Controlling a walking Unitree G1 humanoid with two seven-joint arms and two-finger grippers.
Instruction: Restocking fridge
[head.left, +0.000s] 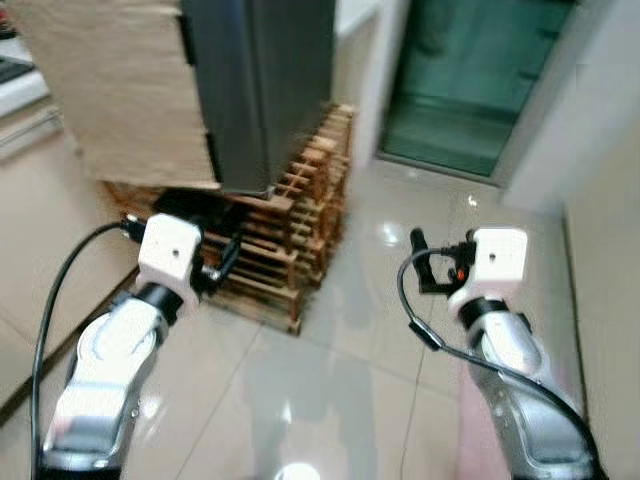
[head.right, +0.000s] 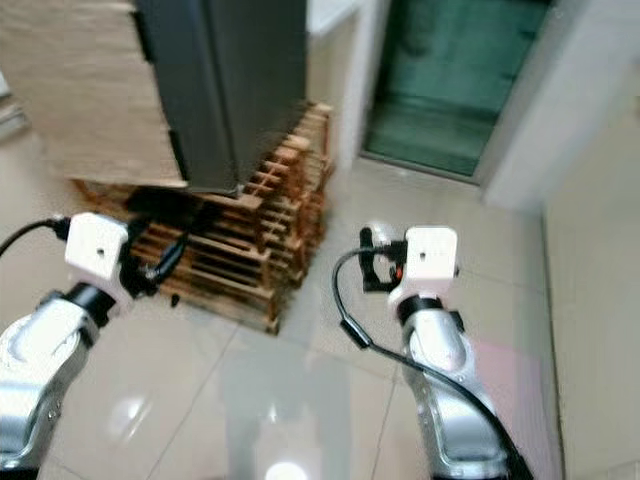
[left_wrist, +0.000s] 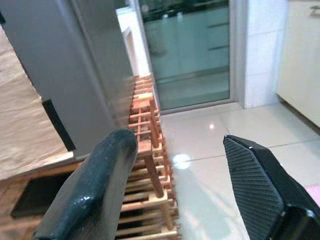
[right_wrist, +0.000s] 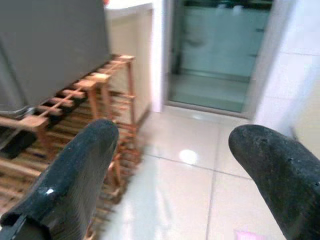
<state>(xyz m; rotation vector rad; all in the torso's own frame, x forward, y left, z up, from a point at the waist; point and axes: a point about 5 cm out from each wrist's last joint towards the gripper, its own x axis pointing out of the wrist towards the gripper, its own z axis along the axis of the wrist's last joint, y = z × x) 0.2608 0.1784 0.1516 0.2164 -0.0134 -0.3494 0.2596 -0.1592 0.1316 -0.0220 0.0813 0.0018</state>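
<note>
A tall dark grey fridge (head.left: 262, 90) with its door closed stands ahead and to the left of the robot, raised off the floor on a low slatted wooden pallet rack (head.left: 300, 225) made of reddish-brown strips. A large sheet of plain brown cardboard (head.left: 115, 85) is taped to the fridge's face and covers much of it. The head views are slightly blurred. The left gripper (head.left: 222, 262) is held out low in front of the robot, near the front lower edge of the wooden rack and below the bottom of the fridge; seen from its wrist, its two black fingers (left_wrist: 95, 187) are spread wide apart with nothing between them, and the rack and fridge side lie just beyond. The right gripper (head.left: 430, 265) is held out over the glossy pale beige tiled floor (head.left: 330, 360), well to the right of the rack; its two black fingers (right_wrist: 75, 175) are also spread wide and carry nothing. A black cable (head.left: 425, 335) loops from the right wrist down along the silver arm, and another black cable (head.left: 60, 290) curves beside the left arm. Beyond the fridge, at the far end of the floor, stands a green-tinted glass door (head.left: 460, 80) in a pale frame, with a white wall (head.left: 580, 110) to its right.
</note>
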